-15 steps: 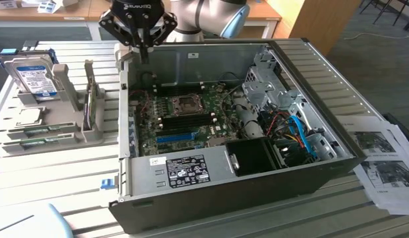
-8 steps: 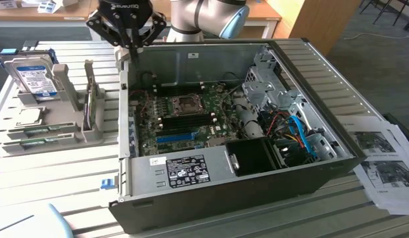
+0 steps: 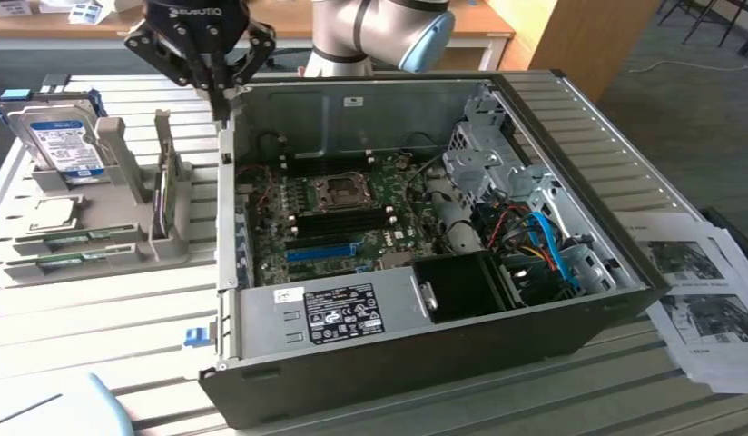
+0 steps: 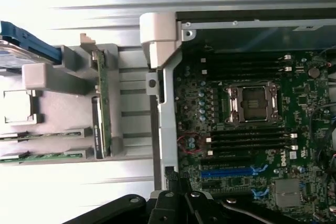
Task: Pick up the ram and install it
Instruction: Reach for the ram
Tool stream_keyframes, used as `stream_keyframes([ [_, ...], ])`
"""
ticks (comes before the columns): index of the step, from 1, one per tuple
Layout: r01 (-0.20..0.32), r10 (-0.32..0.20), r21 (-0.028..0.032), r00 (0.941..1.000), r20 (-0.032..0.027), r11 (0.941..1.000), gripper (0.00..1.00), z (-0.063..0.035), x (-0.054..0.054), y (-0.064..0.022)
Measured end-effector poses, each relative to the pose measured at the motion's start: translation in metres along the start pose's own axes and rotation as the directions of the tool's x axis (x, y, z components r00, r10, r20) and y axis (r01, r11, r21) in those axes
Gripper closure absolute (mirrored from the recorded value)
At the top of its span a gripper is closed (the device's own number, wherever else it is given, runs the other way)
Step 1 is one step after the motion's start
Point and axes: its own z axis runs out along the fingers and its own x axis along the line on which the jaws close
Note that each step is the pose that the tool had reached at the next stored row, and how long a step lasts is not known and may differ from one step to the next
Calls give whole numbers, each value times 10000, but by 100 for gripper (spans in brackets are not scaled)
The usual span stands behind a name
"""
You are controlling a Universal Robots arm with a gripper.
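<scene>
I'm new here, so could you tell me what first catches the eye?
The open computer case dominates the middle, its green motherboard bared with a bright blue slot. The black gripper, shut and empty, hangs above the case's wall on the exterior view's left, beside a grey holder carrying a hard drive.

Ram (image 3: 168, 195) in tray (image 3: 113, 218) beside computer case (image 3: 605, 173)

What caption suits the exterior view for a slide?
Shut pincer hovers by the open computer case; ram stands in the grey rack.
</scene>
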Motion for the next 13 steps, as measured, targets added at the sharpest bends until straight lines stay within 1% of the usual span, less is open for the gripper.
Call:
stream_keyframes([
  [13,0,0,0,10000,-4,10000,91,0,394,-30],
])
